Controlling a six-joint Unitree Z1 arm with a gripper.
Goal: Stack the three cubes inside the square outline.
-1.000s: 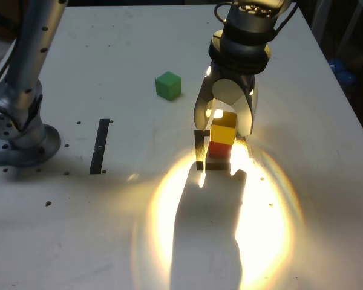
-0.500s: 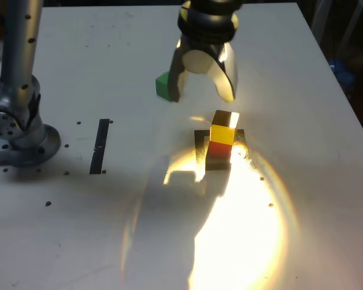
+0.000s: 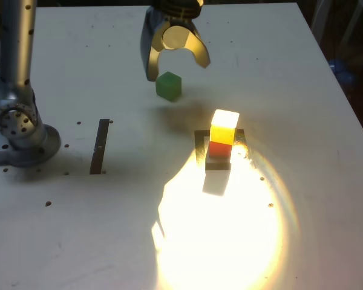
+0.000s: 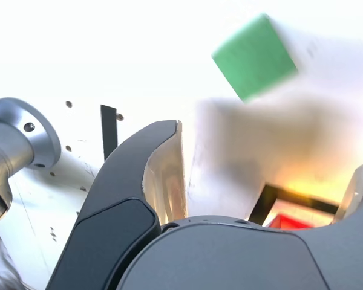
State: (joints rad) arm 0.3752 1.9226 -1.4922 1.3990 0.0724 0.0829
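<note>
exterior view, gripper: your gripper (image 3: 175,61) hangs above the green cube (image 3: 168,85), fingers spread wide with nothing between them.
exterior view, what changed: a second ago those fingers stood around the yellow cube (image 3: 224,125) on the stack. they have let go, lifted away and swung toward the exterior view's left.
exterior view, stack: the yellow cube sits on the red cube (image 3: 219,148), and the pair stands inside the square outline (image 3: 199,144). it stayed upright after the release, so two of three cubes look placed.
exterior view, green cube: it lies alone on the white table (image 3: 302,90), well apart from the outline, toward the far side. it has not shifted.
exterior view, glare: a bright light patch washes over the table in front of the stack and whitens the yellow cube's top.
exterior view, other: a narrow dark strip (image 3: 99,145) lies near the arm base (image 3: 18,130), away from the work.
wrist view, gripper: you see the insides of both fingers (image 4: 166,175) far apart and empty.
wrist view, green cube: it (image 4: 255,56) shows blurred, ahead of the open fingers and not yet between them, which the exterior view leaves less clear.
wrist view, stack: only a corner of the outline (image 4: 267,200) and a sliver of red (image 4: 289,219) peek past the gripper body; the yellow cube is hidden.
meaning: the green cube seems to be the next pick.
</note>
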